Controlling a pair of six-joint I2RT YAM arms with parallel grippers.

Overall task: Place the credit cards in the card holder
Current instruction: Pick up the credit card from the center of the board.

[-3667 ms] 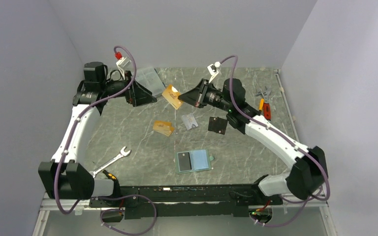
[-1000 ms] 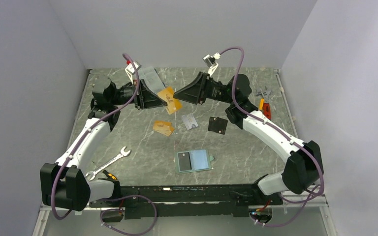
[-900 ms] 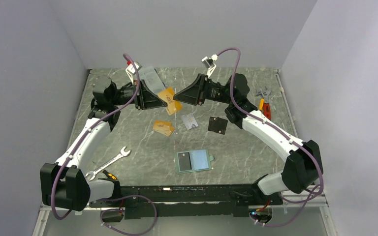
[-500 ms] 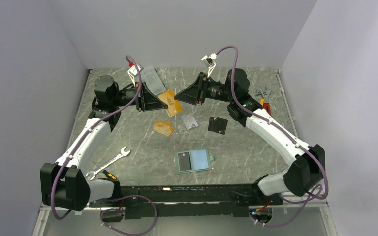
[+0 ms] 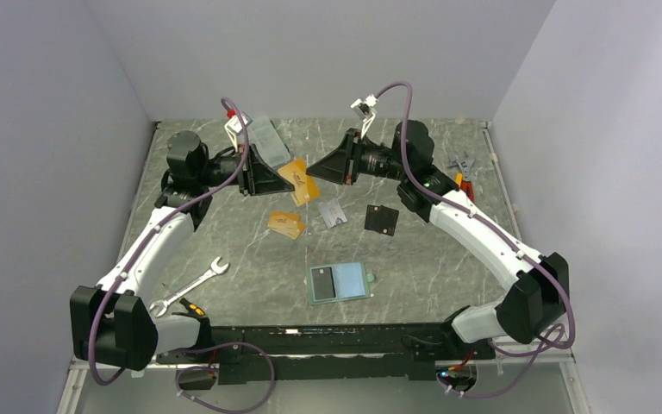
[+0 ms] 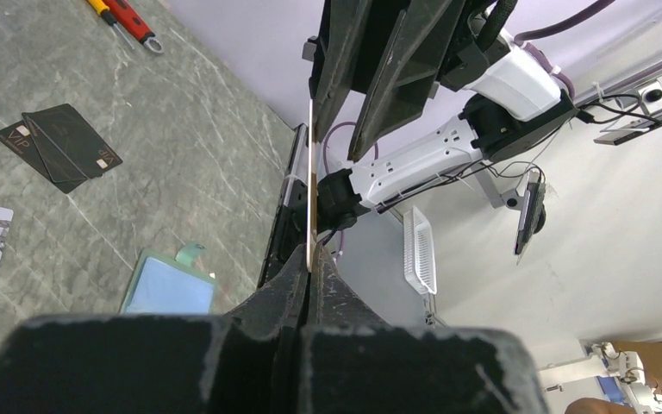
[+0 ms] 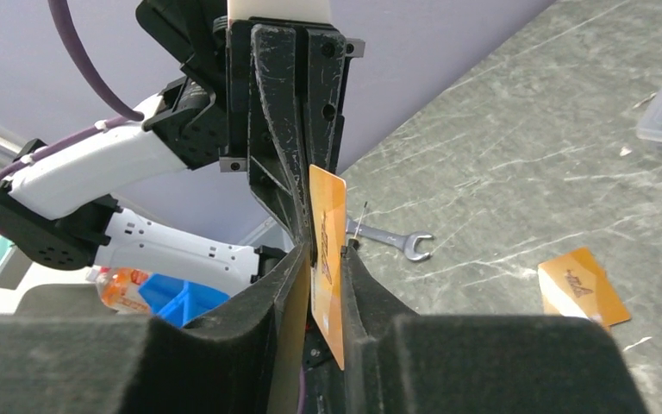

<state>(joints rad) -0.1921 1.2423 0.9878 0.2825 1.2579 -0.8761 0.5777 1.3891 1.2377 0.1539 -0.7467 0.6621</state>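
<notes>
An orange-gold credit card (image 5: 300,181) hangs in the air at the back of the table, with my left gripper (image 5: 279,176) shut on its left edge. My right gripper (image 5: 315,170) faces it from the right. In the right wrist view that orange card (image 7: 327,233) stands between my right gripper's (image 7: 323,259) jaws, which are narrowly open beside it. It appears edge-on as a thin card (image 6: 311,172) in the left gripper (image 6: 312,259). Another orange credit card (image 5: 286,224) and a silvery-white credit card (image 5: 333,212) lie flat. The card holder (image 5: 353,279) lies open, blue inside, near the front.
Two overlapping black cards lie right of the white card. A clear plastic box (image 5: 263,138) sits at the back left. A wrench (image 5: 194,285) lies at the front left, and red-handled tools (image 5: 464,185) at the right edge.
Since the earliest frame my left arm has come in and closed on the orange card. Over the last second the right jaws have narrowed round it.
</notes>
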